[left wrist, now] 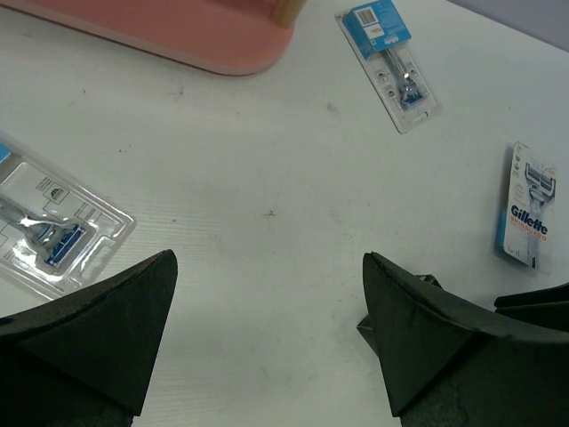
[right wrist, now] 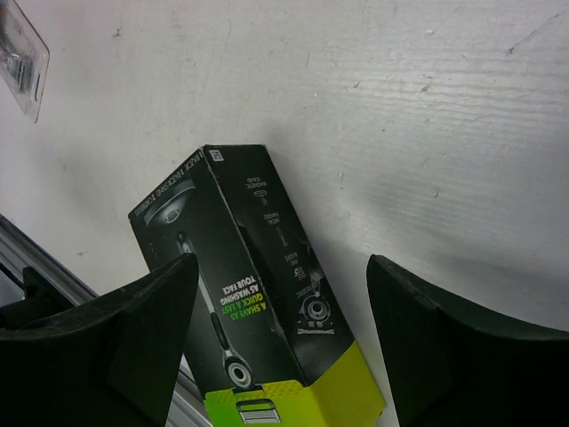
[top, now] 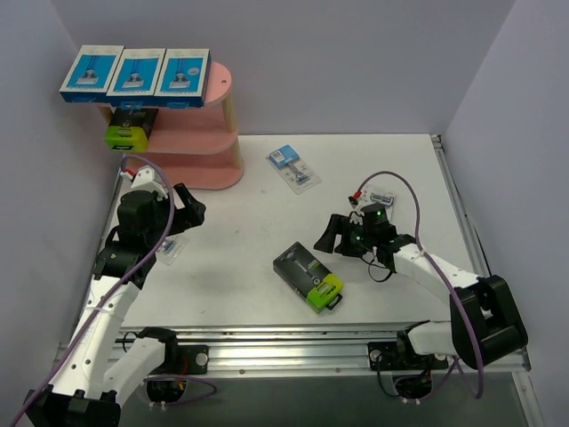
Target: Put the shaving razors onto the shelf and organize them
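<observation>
top view, shelf: the pink shelf [top: 209,151] stands far left. Three blue-and-white boxes [top: 135,73] lie side by side on its top board, labels up, hanging a bit over the left edge. My guess is the flat ones went up top because they line up neatly.
top view, middle tier: one shelved black box [top: 132,127], lime end facing out.
top view, leftovers: the loose black box [top: 308,277] lies flat mid-table [top: 240,231], lime end toward the near edge. A far blister pack [top: 292,167] sits right of the shelf, a near blister pack [top: 169,252] is beside the left arm, and a small white pack [top: 382,199] is just past the right arm.
left wrist: the left gripper [left wrist: 267,338] has its fingers [left wrist: 107,329] spread wide over bare table, holding nothing. The near blister pack [left wrist: 53,236] is just off to its left, so it looks parked rather than working.
right wrist: the right gripper [right wrist: 283,294] has its fingers [right wrist: 133,338] apart, wider than the loose black box [right wrist: 258,285], which lies slanted between them. No grip yet. I'd say it's lining up a grab across the narrow side, and that slant probably wants a wrist turn first.
</observation>
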Available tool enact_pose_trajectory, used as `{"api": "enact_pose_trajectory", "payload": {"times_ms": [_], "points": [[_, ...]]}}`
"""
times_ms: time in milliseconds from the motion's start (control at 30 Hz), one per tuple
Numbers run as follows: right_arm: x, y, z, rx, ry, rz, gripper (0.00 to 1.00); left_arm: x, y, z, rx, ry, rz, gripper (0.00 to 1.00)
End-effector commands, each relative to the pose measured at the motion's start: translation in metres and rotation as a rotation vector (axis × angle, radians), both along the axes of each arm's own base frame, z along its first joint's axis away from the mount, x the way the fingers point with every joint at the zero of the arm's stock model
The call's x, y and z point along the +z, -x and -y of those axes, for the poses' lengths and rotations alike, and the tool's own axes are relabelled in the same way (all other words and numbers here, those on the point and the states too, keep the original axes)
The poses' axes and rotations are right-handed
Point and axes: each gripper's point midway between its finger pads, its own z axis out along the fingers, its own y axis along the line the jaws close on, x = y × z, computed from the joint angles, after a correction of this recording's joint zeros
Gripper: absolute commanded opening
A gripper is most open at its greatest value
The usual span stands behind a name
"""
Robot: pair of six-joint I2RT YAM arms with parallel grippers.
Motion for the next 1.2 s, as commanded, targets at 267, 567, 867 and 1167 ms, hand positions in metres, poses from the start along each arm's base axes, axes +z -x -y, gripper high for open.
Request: {"api": "enact_pose_trajectory", "payload": {"times_ms": [267, 567, 867, 1167], "points": [[0.066, 0.019, -0.030, 0.110, 0.169, 0.186, 0.72, -0.004, -0.004, 0.011, -0.081, -0.023, 0.082, 0.94], [0.044, 0.048, -0.055, 0.202, 0.280, 0.138, 0.24, 0.000, -0.001, 0.022, -0.190, -0.031, 0.097, 0.09], [0.031, 0.067, -0.072, 0.279, 0.326, 0.125, 0.14, -0.004, 0.002, 0.015, -0.177, -0.008, 0.091, 0.63], [0.015, 0.079, -0.075, 0.314, 0.475, 0.125, 0.54, -0.006, 0.001, 0.008, -0.147, -0.010, 0.081, 0.97]]}}
